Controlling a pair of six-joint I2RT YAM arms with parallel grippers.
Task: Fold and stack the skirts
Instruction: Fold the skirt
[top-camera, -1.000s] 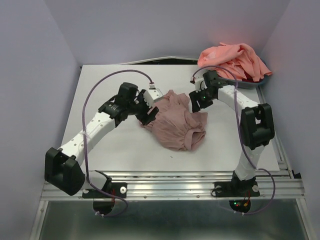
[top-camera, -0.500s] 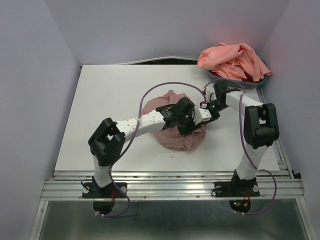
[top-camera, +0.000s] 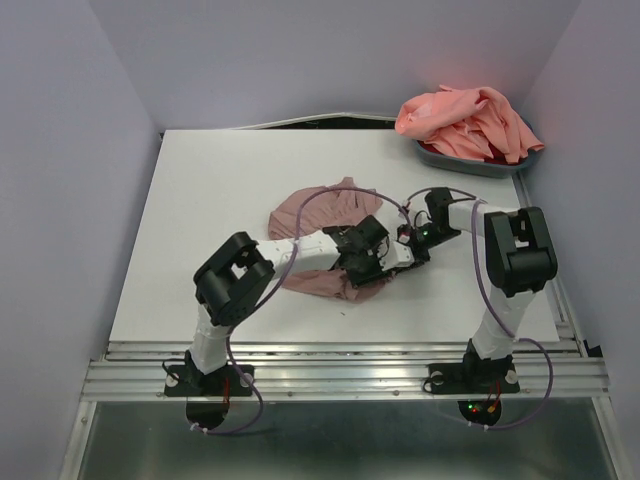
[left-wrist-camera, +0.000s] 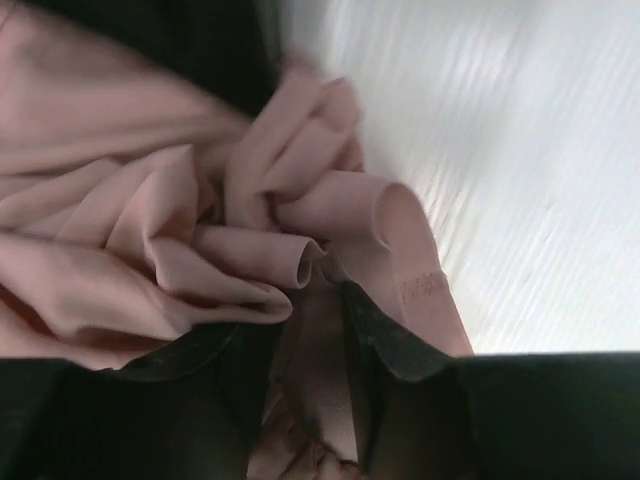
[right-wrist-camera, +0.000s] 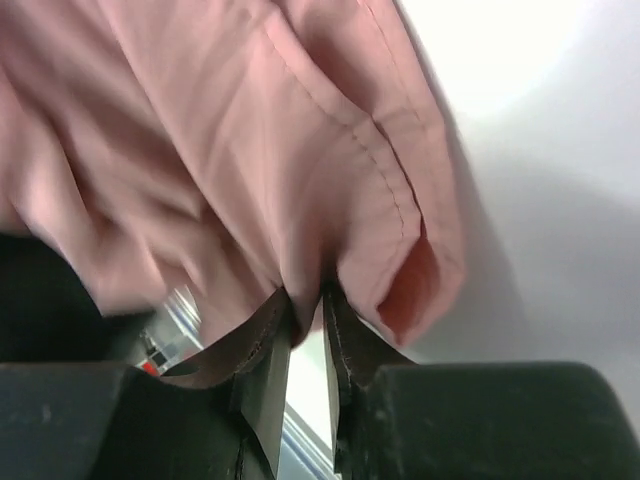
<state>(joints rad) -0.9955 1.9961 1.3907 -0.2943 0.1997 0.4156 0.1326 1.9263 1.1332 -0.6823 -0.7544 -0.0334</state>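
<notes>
Mauve-pink skirt (top-camera: 330, 215) lies crumpled on the white surface (top-camera: 220, 200), nearer and to the left of the grey bin (top-camera: 480, 166). That bin holds the coral skirt (top-camera: 465, 120) in a heap. From above, the left gripper (top-camera: 372, 262) and right gripper (top-camera: 403, 250) meet at the mauve skirt's edge on the bin's side, close together.

Left wrist view: the left gripper (left-wrist-camera: 312, 325) has its dark fingers (left-wrist-camera: 400, 350) narrowly parted – a bunch of the mauve-pink skirt (left-wrist-camera: 150, 230) fills the gap (gathered folds, rolled hem). The surface (left-wrist-camera: 520, 150) shows beyond.

Right wrist view: the right gripper (right-wrist-camera: 307, 310) is nearly pressed together – a stitched hem fold of the mauve-pink skirt (right-wrist-camera: 250, 130) at its tips, with the surface (right-wrist-camera: 540, 200) alongside.
</notes>
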